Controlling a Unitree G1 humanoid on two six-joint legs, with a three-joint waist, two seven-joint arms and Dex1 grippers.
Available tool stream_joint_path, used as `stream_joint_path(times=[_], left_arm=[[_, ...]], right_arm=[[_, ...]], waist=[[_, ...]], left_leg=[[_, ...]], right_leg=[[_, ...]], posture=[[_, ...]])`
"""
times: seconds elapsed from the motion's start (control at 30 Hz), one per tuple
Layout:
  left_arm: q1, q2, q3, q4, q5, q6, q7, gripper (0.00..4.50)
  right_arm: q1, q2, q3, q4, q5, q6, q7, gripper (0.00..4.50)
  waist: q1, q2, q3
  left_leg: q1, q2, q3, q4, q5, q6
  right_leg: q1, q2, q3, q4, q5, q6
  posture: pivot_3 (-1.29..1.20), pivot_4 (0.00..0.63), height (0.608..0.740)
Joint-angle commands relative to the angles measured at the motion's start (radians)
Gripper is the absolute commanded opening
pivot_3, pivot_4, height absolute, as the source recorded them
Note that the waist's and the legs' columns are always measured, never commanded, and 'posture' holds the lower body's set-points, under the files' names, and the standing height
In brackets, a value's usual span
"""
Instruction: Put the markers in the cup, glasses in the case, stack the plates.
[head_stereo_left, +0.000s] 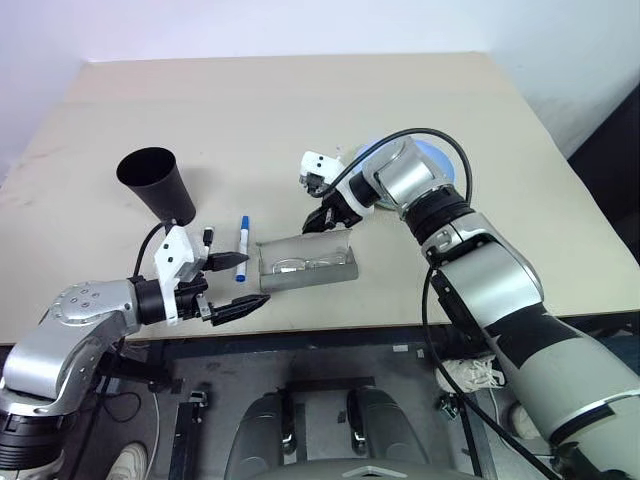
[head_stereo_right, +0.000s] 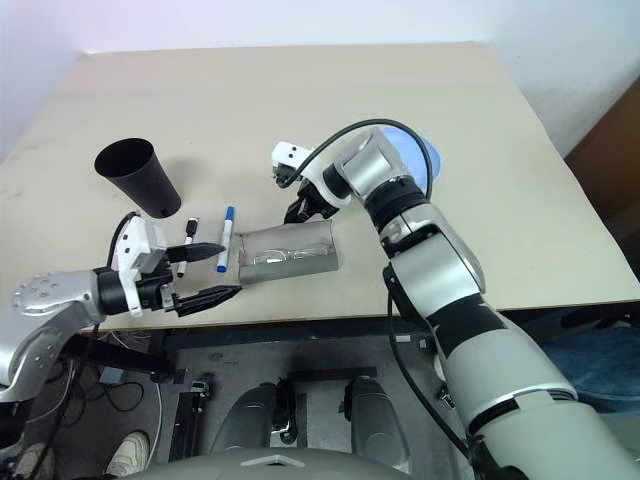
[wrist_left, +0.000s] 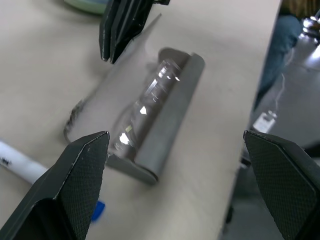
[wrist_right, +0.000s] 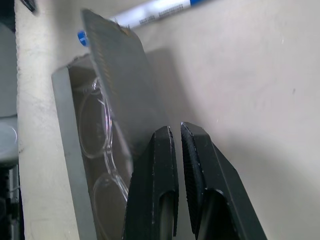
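Spread wide at lower left, left gripper (head_stereo_left: 238, 280) faces the case (head_stereo_left: 308, 261), long axis sideways; right gripper (head_stereo_left: 322, 222), pressed together, touches its raised lid, nearer.

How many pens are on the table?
2. The blue-capped marker lies just left of the case; the black-capped marker lies left of that, near the cup. None seem hidden.

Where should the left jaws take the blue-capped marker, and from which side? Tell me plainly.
Probably mid-barrel, from above. The blue-capped marker lies flat on the table, pointing away from the robot, between the black-capped marker and the case. Jaws set across the white barrel span its narrow width; the left gripper is open nearby.
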Motion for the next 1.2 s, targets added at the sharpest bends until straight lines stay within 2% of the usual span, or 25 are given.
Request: stream_joint_path(times=[0.03,0.17,0.3,0.63,0.77,0.9,1.13,1.2], left_arm=[[0.013,0.032,0.095,-0.053,-0.08,0.04,-0.013,4.5],[0.014,0.066,0.181,-0.072,-0.139,0.077,-0.011,4.5],[0.029,0.107,0.214,-0.068,-0.129,0.078,-0.023,4.5],[0.045,0.11,0.19,-0.053,-0.095,0.056,-0.021,4.5],[0.03,0.1,0.157,-0.036,-0.076,0.043,-0.018,4.5],[0.011,0.093,0.125,-0.026,-0.066,0.036,-0.023,4.5],[-0.036,0.077,0.081,-0.011,-0.058,0.029,-0.017,4.5],[-0.041,0.075,0.077,-0.01,-0.06,0.03,-0.017,4.5]], right_arm=[[0.027,-0.021,0.005,-0.111,0.02,0.044,0.001,0.34],[0.069,-0.031,0.005,-0.169,0.031,0.075,-0.019,0.34],[0.112,-0.033,0.004,-0.209,0.043,0.105,-0.041,0.34],[0.339,-0.109,-0.03,-0.705,0.223,0.286,-0.031,0.34],[0.369,-0.093,-0.094,-0.75,0.286,0.282,-0.122,0.34],[0.378,-0.13,-0.121,-0.817,0.372,0.291,-0.104,0.34],[0.494,-0.2,-0.022,-0.855,0.356,0.187,-0.143,0.34],[0.502,-0.204,-0.024,-0.857,0.368,0.186,-0.152,0.73]], waist=[[0.0,0.0,0.0],[-0.001,0.0,0.0],[-0.001,0.0,0.0],[0.0,0.0,0.0],[0.001,0.0,0.0],[0.003,0.0,0.0],[0.006,-0.001,0.0],[0.003,-0.001,0.0]], left_leg=[[0.0,0.0,0.0,0.0,0.0,0.0],[0.0,0.0,0.0,0.0,0.0,0.0],[0.0,0.0,0.0,0.0,0.0,-0.001],[0.0,0.0,0.0,-0.001,0.0,0.0],[0.0,0.0,0.0,-0.001,0.001,-0.001],[0.0,0.0,0.0,0.0,0.001,-0.001],[0.0,0.0,0.0,0.0,0.002,0.002],[0.0,0.0,0.0,0.0,0.003,0.003]], right_leg=[[0.0,0.0,0.0,0.0,0.0,0.0],[0.0,0.0,0.0,0.0,0.0,0.0],[0.0,0.0,0.0,0.0,0.0,0.0],[0.0,0.0,0.0,-0.001,0.0,0.0],[0.0,0.0,0.0,0.0,0.0,0.0],[0.001,0.0,0.0,0.0,0.0,-0.001],[0.001,0.0,-0.001,-0.001,0.0,-0.001],[0.001,0.001,0.0,0.0,0.0,-0.001]], posture=[[0.0,0.15,0.74],[0.0,0.15,0.74],[0.0,0.15,0.74],[0.0,0.15,0.74],[0.0,0.15,0.74],[0.0,0.15,0.74],[0.0,0.15,0.74],[0.0,0.15,0.74]])
